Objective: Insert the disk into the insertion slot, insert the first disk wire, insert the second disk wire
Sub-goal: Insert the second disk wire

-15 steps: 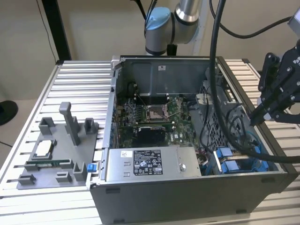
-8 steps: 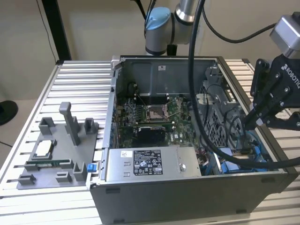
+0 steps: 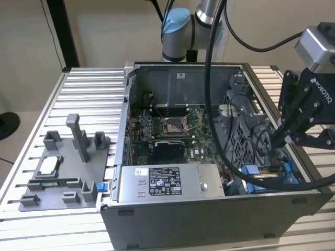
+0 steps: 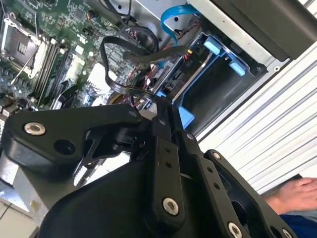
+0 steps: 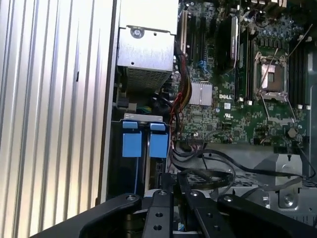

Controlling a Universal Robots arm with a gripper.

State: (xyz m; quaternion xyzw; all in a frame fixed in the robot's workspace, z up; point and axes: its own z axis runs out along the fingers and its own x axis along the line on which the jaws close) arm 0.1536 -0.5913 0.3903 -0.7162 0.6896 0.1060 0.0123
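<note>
Working low at the insertion slot (image 3: 272, 157) on the exterior view's right, with jaws of the gripper (image 4: 171, 116) closed on a dark wire (image 4: 126, 87), keep the plug square to the disk (image 4: 173, 79).

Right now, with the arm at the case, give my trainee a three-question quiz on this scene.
1. True or false: the grey fixture tray lies on the table, outside the computer case.
2. The gripper is at which end of the case? A: the exterior view's right. B: the exterior view's left. C: the middle.
3. Fill in: in the first wrist view, the two plastic tabs are coloured ___.
Key: 1 true; 2 A; 3 blue.
</note>
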